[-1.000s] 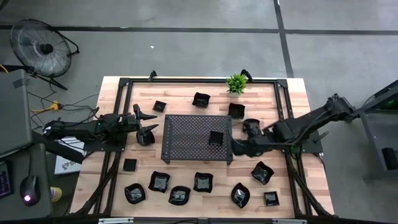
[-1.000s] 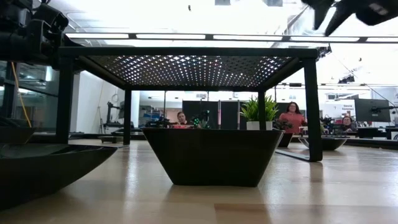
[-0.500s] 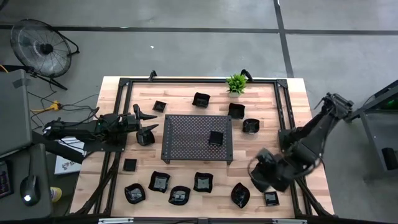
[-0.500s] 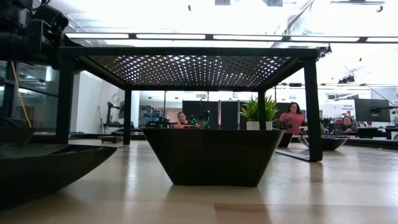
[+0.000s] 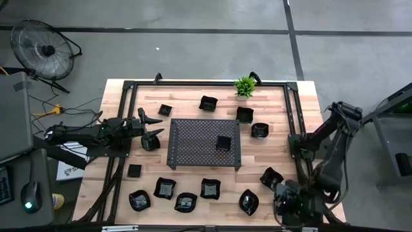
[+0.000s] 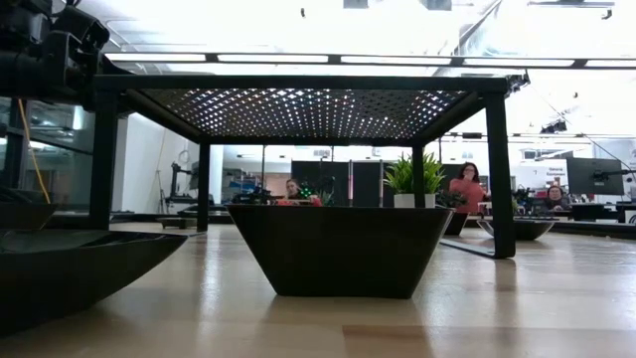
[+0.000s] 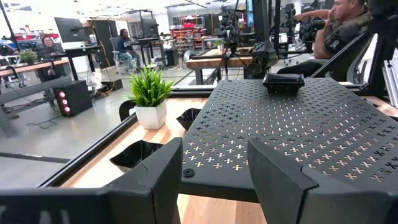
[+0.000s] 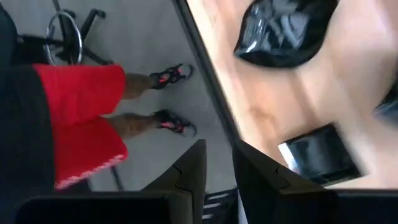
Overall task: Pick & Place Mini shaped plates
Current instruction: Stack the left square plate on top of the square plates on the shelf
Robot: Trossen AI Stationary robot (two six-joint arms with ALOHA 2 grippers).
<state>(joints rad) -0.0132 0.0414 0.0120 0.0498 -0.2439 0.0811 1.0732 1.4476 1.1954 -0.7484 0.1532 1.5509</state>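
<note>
I'm seeing one small glossy black plate [image 5: 223, 142] sitting on dark perforated tray [image 5: 193, 138]; rest waiting on wooden surface [image 5: 283, 109]. Right hand [image 5: 288, 203] hovering near-right, narrowly spread, empty; left hand [image 5: 150, 128] spread, idling.

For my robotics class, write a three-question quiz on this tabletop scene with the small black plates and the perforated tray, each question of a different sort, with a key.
1. True or false: a mini plate sits on the perforated tray.
2. The green plant stands at which table edge in the high view? A) far B) near C) left
3. Fill in: the left gripper waits beside the tray with its fingers ____.

Key: 1 true. 2 A. 3 open. Note: the right gripper hangs over the table's near right corner, holding nothing, fingers nearly together.
</note>
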